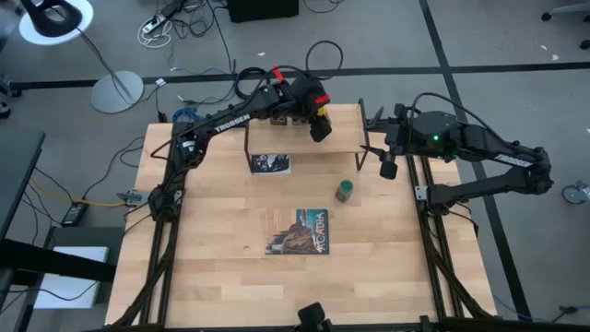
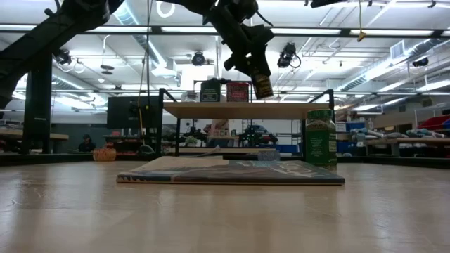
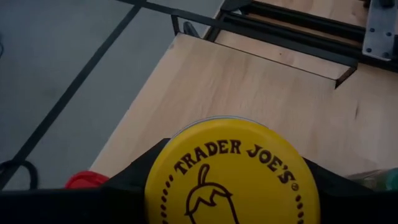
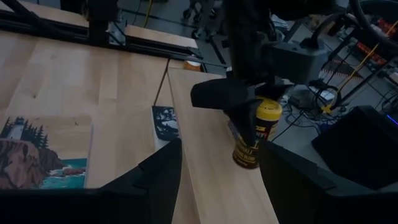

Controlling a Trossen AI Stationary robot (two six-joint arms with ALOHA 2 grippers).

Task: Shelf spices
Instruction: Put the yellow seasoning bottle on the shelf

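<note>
My left gripper [image 1: 319, 122] is over the light wooden shelf [image 1: 313, 140] at the table's far side, shut on the yellow-capped jar [image 2: 261, 83]. A black tin [image 2: 209, 91] and a red tin [image 2: 238, 91] stand on the shelf board beside it. The green-capped jar [image 1: 344, 191] stands upright on the table in front of the shelf. A small clear thing [image 2: 267, 154] shows low under the shelf; I cannot tell whether it is the tiny jar. My right gripper [image 1: 388, 166] is open and empty off the shelf's right end. My left gripper pinches the jar between its two fingers [image 3: 134, 177], at the top, just under the yellow cap [image 4: 268, 112]. The fingers come from above, slanting. The jar hangs below them, tilted, its cap toward the wrist and its bottom [image 2: 264, 94] just clear of the shelf board.
A flat picture-covered book [image 1: 300, 231] lies mid-table. A smaller dark picture card [image 1: 270, 163] lies at the shelf's left front. The shelf's right half [image 1: 355, 138] is bare board. The arms' black frames run along both table sides.
</note>
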